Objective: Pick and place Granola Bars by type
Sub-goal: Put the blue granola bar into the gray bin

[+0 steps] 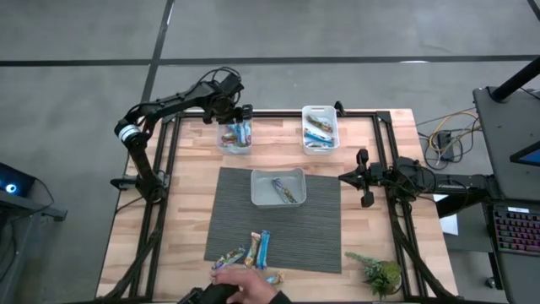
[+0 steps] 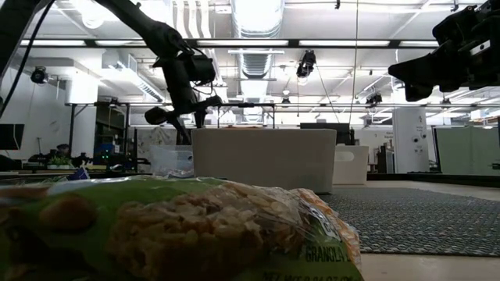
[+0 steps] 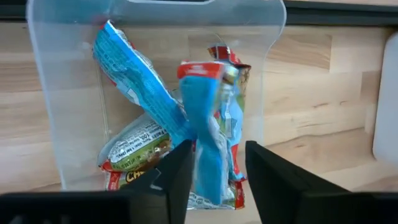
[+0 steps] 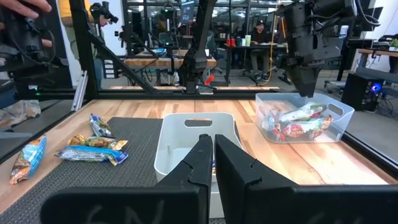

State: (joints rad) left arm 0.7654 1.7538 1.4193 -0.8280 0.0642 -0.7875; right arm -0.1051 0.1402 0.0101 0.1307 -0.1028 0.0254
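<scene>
One clear and two opaque tubs (image 1: 234, 138) on the table. One plant (image 1: 381, 274), one mat (image 1: 253, 221). Four or five loose bars (image 1: 262, 248) by the mat's near edge; one bar in the tub on the mat, bars inside the other tubs too piled to count.

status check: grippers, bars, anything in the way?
Left gripper open over far-left tub, blue bar between its fingers. Right gripper shut, waiting at table's right edge. Person's hand among loose bars at mat's near edge.

Grey floor (image 1: 354, 29), ceiling strip lights (image 2: 254, 16), desks (image 4: 249, 53) beyond the wooden table (image 1: 190, 181)
</scene>
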